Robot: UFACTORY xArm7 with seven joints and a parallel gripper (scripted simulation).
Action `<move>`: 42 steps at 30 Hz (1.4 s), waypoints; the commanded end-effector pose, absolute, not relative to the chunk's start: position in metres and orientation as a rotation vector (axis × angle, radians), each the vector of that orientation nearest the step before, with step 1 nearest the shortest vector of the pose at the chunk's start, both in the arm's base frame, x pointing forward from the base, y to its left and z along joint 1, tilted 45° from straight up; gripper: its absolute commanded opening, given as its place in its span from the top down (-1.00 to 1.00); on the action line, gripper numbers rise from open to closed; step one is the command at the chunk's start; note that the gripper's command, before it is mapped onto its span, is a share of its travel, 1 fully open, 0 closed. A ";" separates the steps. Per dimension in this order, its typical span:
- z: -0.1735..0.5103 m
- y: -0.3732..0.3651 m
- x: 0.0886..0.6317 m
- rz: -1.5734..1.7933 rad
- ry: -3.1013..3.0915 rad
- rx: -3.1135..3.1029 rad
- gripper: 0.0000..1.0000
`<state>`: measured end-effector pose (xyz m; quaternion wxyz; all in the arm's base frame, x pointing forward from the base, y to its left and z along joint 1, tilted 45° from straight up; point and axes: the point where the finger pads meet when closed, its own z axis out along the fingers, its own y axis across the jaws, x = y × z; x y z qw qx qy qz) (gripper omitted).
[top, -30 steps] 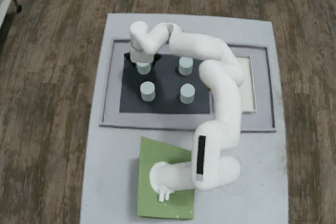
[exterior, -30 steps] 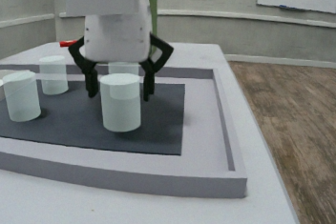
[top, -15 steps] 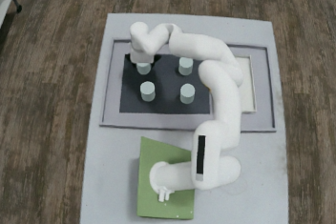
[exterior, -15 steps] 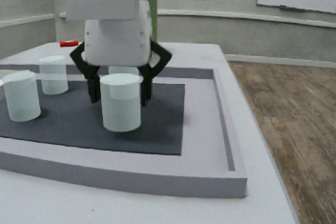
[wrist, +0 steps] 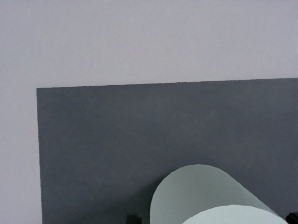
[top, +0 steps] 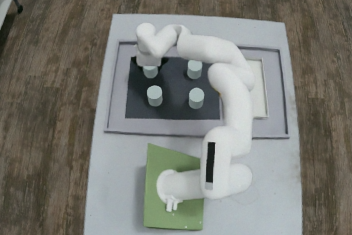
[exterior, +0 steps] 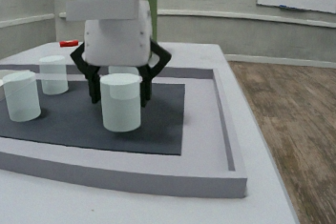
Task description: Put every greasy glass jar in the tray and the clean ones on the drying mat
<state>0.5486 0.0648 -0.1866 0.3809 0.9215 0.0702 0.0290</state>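
Observation:
Four pale, frosted jars that look alike stand upright on the dark drying mat: a back left jar, a back right jar, a front left jar and a front right jar. My gripper is open and points down, its fingers on either side of the back left jar, with gaps beside it in the wrist view. The cream tray lies right of the mat, partly hidden by my arm.
A raised grey border surrounds the mat and tray. My arm arches over the right side. A green block lies under the arm's base. A red object lies farther off.

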 end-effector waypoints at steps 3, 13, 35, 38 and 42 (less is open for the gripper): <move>-0.185 0.068 0.550 0.079 0.181 2.356 -0.72; -0.185 0.068 0.550 0.079 0.181 2.356 -0.66; -0.185 0.068 0.550 0.079 0.181 2.356 -0.60; -0.185 0.068 0.550 0.079 0.181 2.356 -0.60; -0.185 0.068 0.550 0.079 0.181 2.356 -0.60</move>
